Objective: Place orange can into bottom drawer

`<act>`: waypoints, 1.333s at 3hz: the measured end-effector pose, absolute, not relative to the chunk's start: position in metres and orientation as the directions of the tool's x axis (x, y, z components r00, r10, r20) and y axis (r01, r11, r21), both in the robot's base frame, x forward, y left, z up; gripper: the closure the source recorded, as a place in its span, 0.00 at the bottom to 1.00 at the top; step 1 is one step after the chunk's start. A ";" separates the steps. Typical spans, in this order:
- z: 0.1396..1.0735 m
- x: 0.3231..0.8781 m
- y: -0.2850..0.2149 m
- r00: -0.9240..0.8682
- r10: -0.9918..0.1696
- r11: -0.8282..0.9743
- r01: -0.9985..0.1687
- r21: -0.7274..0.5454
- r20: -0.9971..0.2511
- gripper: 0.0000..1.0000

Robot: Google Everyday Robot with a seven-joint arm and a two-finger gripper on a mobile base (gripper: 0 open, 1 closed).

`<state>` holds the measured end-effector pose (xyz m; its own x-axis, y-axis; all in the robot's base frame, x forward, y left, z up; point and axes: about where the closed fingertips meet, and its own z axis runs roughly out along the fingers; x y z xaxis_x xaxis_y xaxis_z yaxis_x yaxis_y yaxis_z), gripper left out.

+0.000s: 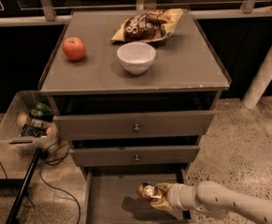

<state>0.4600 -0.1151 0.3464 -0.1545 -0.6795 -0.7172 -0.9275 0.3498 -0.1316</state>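
Note:
The orange can (146,191), shiny gold-brown, is held on its side in my gripper (156,193), which is shut on it. My white arm (219,203) reaches in from the lower right. The can hangs just above the grey floor of the open bottom drawer (110,197) and casts a shadow on it. The drawer is pulled out beneath the two upper drawers with round knobs (136,128).
On the cabinet top (187,64) stand a red apple (74,48), a white bowl (136,57) and a snack bag (147,25). A clear bin of items (25,125) and cables (51,164) lie on the floor to the left. A white post (266,64) stands at the right.

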 end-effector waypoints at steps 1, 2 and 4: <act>0.309 0.478 -0.119 -0.165 -0.693 0.361 -0.922 -0.140 -0.701 1.00; 0.278 0.510 -0.135 -0.205 -0.707 0.402 -0.904 -0.145 -0.677 1.00; 0.253 0.527 -0.127 -0.206 -0.690 0.411 -0.901 -0.140 -0.694 1.00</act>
<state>0.5272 -0.1268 0.2535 -0.2064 -0.6898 -0.6940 -0.9009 0.4107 -0.1403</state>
